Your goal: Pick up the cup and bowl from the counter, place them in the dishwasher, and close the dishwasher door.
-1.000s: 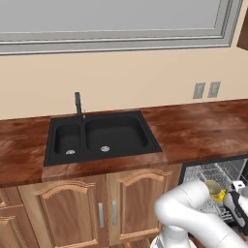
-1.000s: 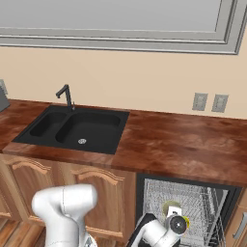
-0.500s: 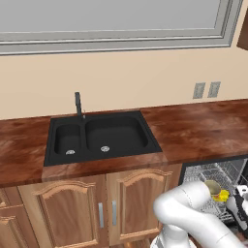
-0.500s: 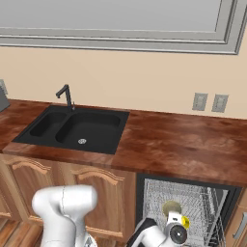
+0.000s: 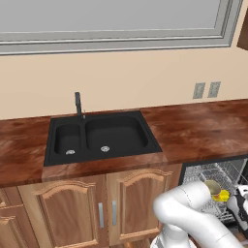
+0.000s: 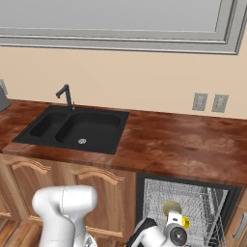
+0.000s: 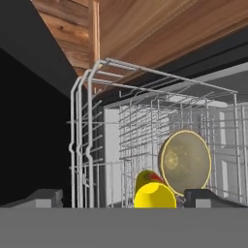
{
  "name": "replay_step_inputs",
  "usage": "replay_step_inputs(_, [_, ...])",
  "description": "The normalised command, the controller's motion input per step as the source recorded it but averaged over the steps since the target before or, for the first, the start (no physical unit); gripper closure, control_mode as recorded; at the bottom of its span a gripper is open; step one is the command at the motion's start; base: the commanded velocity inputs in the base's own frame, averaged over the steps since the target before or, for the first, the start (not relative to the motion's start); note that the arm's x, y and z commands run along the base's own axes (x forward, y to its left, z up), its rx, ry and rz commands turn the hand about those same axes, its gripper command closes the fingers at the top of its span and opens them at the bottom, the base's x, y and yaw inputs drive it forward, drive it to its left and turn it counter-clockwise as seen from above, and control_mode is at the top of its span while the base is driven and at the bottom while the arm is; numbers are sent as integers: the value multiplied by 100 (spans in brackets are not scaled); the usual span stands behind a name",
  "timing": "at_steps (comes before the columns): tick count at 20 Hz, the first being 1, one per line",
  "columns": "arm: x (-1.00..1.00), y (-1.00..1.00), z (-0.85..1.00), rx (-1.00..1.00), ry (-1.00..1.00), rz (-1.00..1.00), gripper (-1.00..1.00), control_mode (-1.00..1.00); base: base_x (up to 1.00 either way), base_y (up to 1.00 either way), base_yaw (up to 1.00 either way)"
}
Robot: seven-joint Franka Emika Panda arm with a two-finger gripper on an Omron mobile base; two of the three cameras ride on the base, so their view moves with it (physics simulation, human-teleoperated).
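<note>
The dishwasher stands open under the counter, with its grey wire rack in front of my hand. The olive-tan bowl stands on edge in the rack, also seen in both base views. The yellow cup lies just in front of the bowl. My gripper is open, its fingertips far apart, with the cup low between them and touching neither. A flat black panel at the left may be the dishwasher door; I cannot tell.
A black double sink with a faucet is set into the counter to the left. Light wood cabinet doors flank the dishwasher. My white arm reaches low in front of the cabinets.
My hand has drawn back a little and sunk slightly in front of the rack. The cup and bowl have stayed where they were, and the jaws have stayed wide.
</note>
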Motion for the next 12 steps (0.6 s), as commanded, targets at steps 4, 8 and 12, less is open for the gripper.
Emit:
replay_step_inputs(4, [-35,-5,59,0,-9,0,-100,-100,0,0,0])
replay_step_inputs(8, [-23,0,59,0,-7,0,-100,-100,0,0,0])
replay_step_inputs(12, [-13,0,27,0,-3,0,-100,-100,0,0,0])
